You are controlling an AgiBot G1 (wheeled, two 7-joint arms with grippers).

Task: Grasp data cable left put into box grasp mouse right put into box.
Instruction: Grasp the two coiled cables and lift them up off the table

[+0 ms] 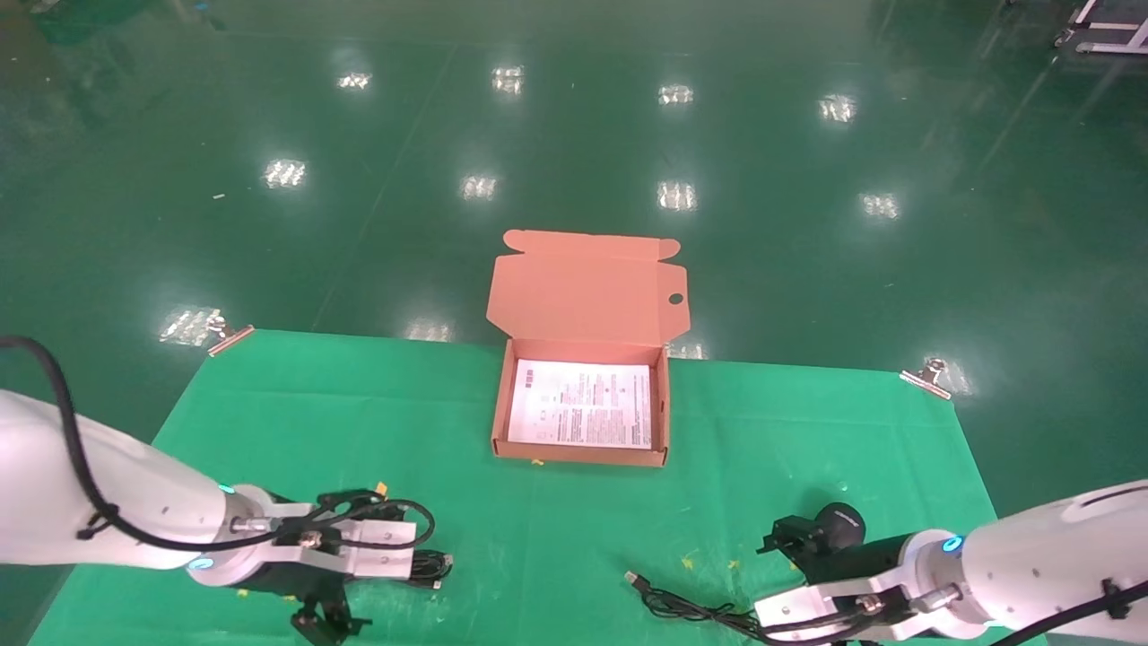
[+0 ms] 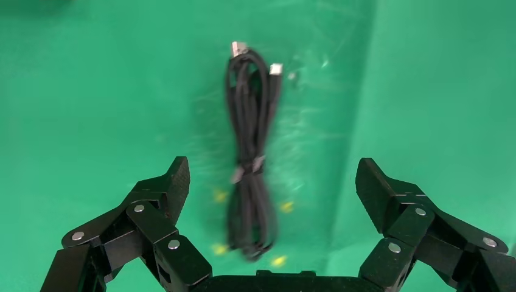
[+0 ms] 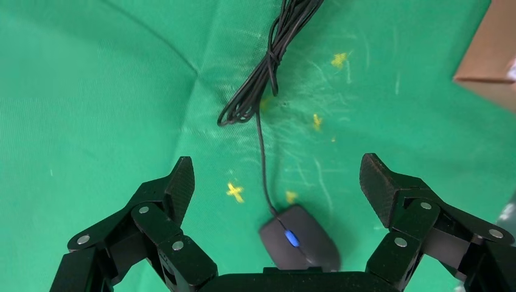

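The data cable, a black elongated coil with plugs at one end, lies on the green cloth. My left gripper is open above it, with the coil between its two fingers and not touched. In the head view the cable's end peeks out beside the left wrist. The black mouse lies under my open right gripper, untouched, and its cord runs away in a loose bundle. The mouse also shows in the head view at the front right. The open box stands at the table's middle, with a white sheet inside.
The box lid stands upright at the back. The mouse cord trails left along the front edge. Metal clips hold the cloth at the far corners. A box corner shows in the right wrist view.
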